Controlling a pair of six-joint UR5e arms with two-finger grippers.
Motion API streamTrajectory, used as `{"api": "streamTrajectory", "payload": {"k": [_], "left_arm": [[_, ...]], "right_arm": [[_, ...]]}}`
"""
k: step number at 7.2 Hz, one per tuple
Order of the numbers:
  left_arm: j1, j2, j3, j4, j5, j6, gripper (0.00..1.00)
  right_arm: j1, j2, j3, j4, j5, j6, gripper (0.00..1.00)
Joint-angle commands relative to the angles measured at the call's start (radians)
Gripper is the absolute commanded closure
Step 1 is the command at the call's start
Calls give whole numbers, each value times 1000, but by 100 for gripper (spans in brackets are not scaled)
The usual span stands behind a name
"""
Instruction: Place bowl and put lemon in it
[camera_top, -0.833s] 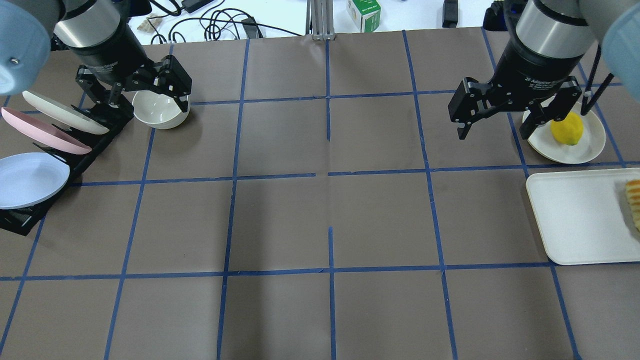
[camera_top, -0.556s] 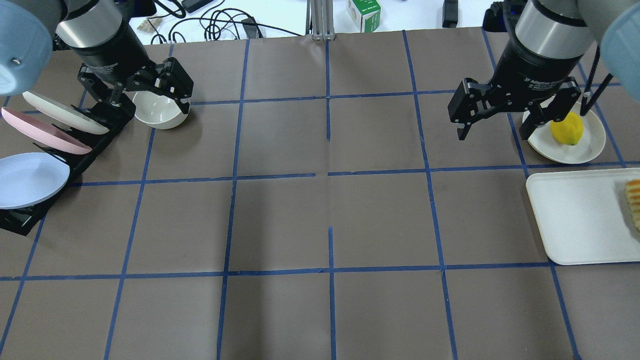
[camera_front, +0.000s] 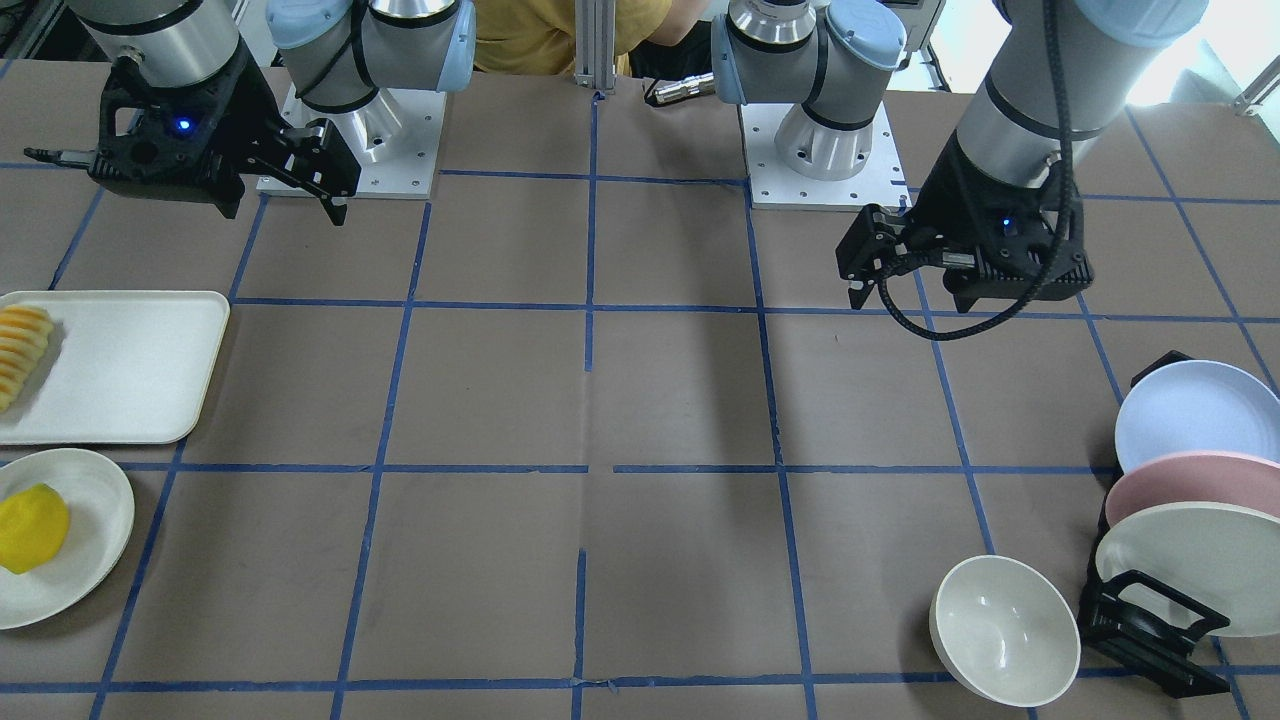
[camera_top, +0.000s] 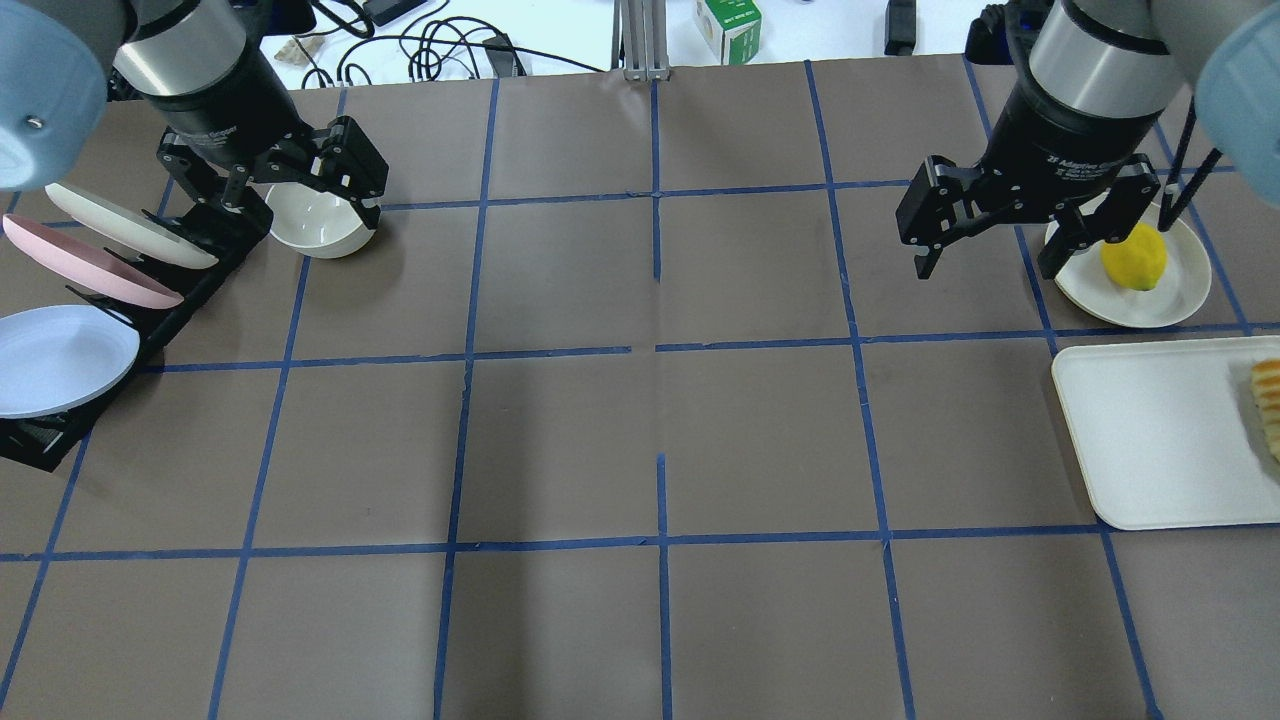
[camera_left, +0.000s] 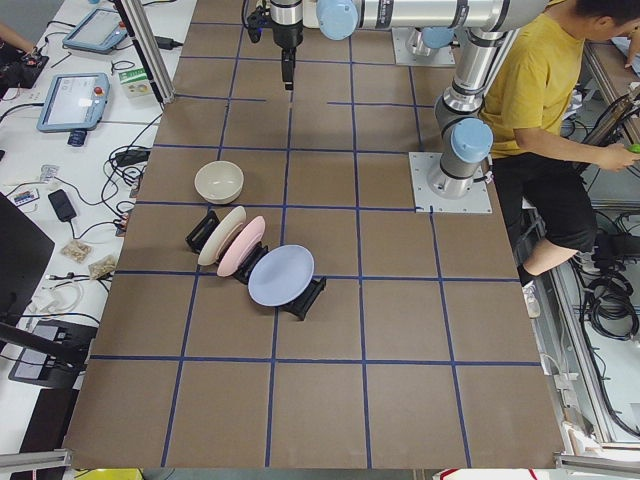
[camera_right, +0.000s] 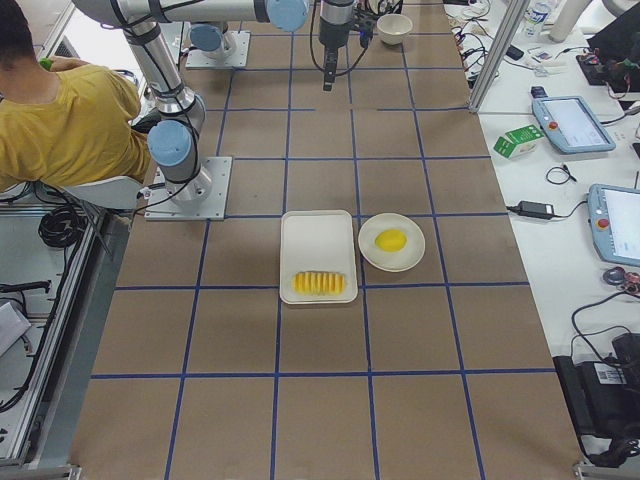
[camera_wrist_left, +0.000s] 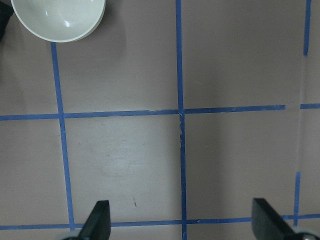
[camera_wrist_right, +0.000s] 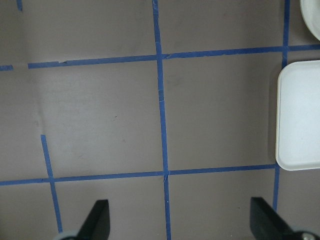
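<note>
Bowl (camera_top: 318, 228) and lemon (camera_top: 1134, 257) lie unmoved; left claw (camera_top: 298, 205) barely shifted.

Table (camera_front: 680, 400) w/ bowl (camera_front: 1005, 630), plate (camera_front: 95, 560), tray (camera_front: 120, 365), rack (camera_front: 1150, 640)

On the table (camera_front: 680, 400), at the robot's far left, the bowl (camera_front: 1005, 628) stands just beside the plate rack (camera_front: 1140, 620), seemingly not touching it, while at far right the lemon (camera_front: 33, 527) lies on a round plate (camera_front: 100, 530) just beyond the tray (camera_front: 120, 365), which holds sliced food (camera_front: 22, 352) at its outer edge.
</note>
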Motion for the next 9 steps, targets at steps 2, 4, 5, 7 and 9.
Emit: {"api": "streamTrajectory", "payload": {"k": [2,4,5,7,9], "left_arm": [[200,-186,56,124,-51,103,0],[260,-345,91,276,-52,179,0],[273,-426,131,320,-49,225,0],[273,-533,188,344,-47,245,0],[268,-600,180,458,-47,256,1]], "right_arm": [[0,-5,0,5,-3,0,0],[-19,62,8,-16,-4,-22,0],[-83,96,9,-109,-25,-42,0],[-262,188,14,-200,-33,-227,0],[-348,340,14,-434,-59,-416,0]]}}
